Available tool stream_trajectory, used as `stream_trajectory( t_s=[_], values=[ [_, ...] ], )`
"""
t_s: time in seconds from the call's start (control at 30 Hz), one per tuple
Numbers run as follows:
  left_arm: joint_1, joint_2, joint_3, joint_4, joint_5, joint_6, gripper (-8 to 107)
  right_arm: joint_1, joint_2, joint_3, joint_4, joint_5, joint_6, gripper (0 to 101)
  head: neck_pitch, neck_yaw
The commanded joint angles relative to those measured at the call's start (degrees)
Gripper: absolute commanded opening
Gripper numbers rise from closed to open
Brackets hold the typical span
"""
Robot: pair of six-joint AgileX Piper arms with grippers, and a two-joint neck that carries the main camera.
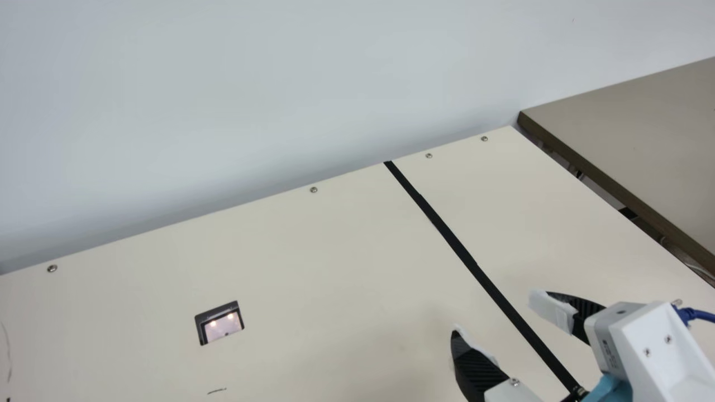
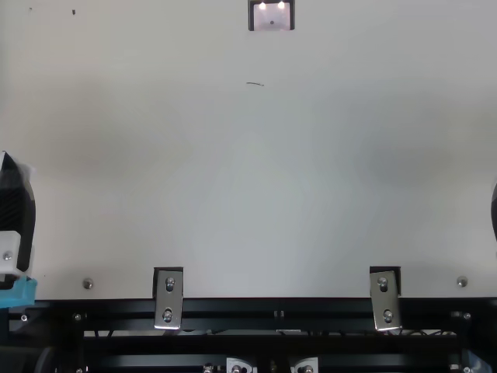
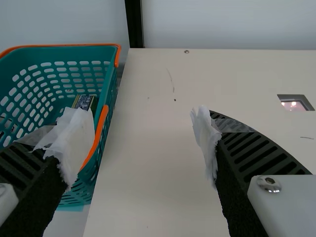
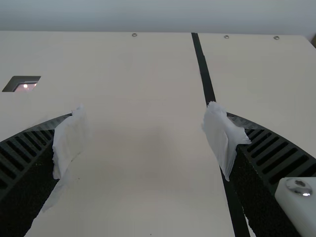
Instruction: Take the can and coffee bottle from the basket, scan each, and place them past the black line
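Right gripper (image 1: 496, 316) is hanging wide open over the surface (image 1: 335, 251) near the black line (image 1: 458, 251), holding nothing. Left gripper (image 3: 143, 137) is also standing wide open, gripping nothing, one finger overlapping the basket (image 3: 44, 53) in my left wrist view. Green-gold item (image 3: 85, 102) is sitting inside, close to the surface-side wall, partly hidden; can or coffee bottle, can't tell which. Looks like I'm on the first pick. Next move is calling for left gripper over basket, straddling the item, closing, lifting clear of the rim before heading for the scan window (image 1: 222, 325).
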Motion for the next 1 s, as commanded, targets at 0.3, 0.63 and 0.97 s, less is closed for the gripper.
stream_trajectory(
  t_s=[0.3,0.63,0.97],
  values=[
    [0.00,0.00,0.00,0.00,0.00,0.00,90,0.00,0.00,0.00,0.00,0.00,0.00,101,-0.93,0.61],
    [0.00,0.00,0.00,0.00,0.00,0.00,90,0.00,0.00,0.00,0.00,0.00,0.00,101,-0.93,0.61],
    [0.00,0.00,0.00,0.00,0.00,0.00,90,0.00,0.00,0.00,0.00,0.00,0.00,101,-0.93,0.61]
  ],
)
